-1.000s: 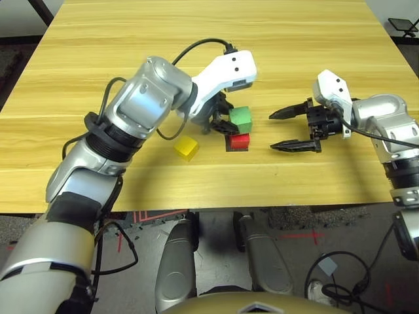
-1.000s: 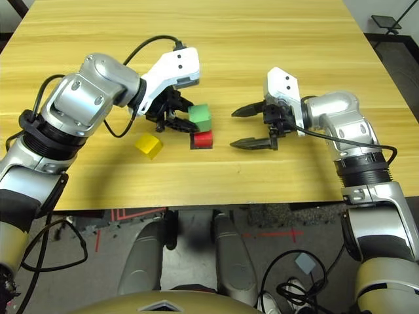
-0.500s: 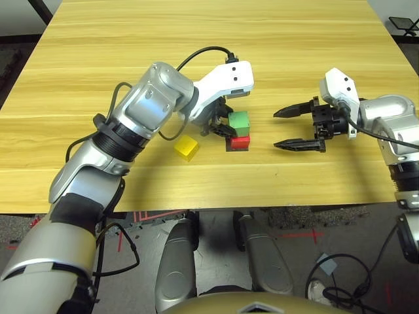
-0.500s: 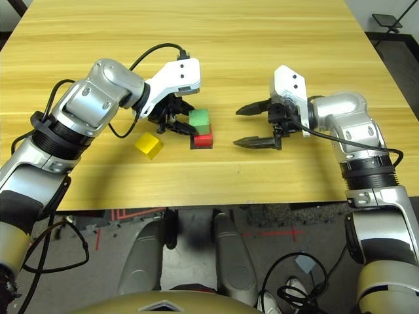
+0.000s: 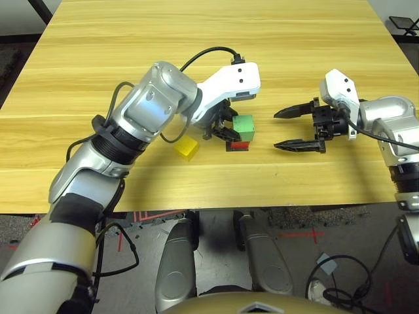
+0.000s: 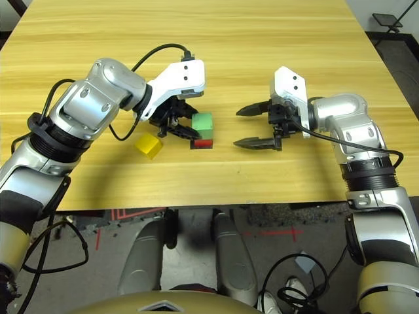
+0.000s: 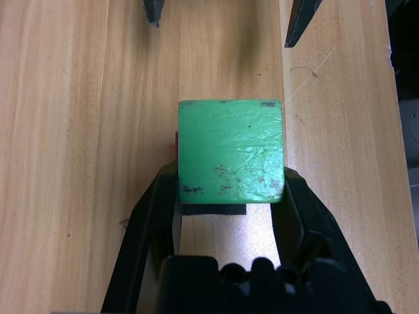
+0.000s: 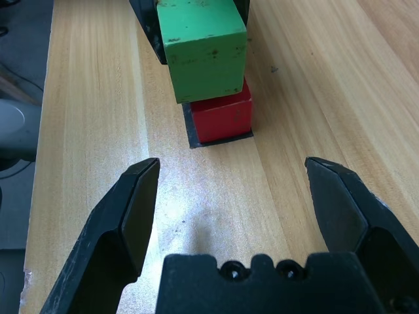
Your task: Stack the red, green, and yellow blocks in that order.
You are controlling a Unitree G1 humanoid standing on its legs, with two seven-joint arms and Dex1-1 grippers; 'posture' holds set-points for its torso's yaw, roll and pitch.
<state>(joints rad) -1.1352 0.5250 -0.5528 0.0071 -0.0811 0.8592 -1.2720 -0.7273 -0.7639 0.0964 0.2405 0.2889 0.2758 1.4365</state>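
My left gripper (image 7: 229, 178) is shut on the green block (image 7: 230, 150), holding it by two opposite sides right over the red block (image 8: 222, 114). In the right wrist view the green block (image 8: 203, 46) looks to rest on the red one, shifted a little to one side; I cannot tell if they touch. The red block stands on a flat black patch (image 8: 190, 135). The yellow block (image 5: 187, 148) lies alone on the table, left of the stack. My right gripper (image 5: 275, 130) hovers open to the right of the stack, its fingers pointing at it, nothing between them.
The wooden table (image 5: 196, 52) is bare behind the blocks and to the far left. Its front edge (image 5: 216, 208) runs close below the blocks. A black cable (image 5: 203, 55) loops off the left wrist.
The left gripper has carried the green block a little nearer and down over the red block, which is now mostly covered. The right gripper drew slightly to the right, then held still.
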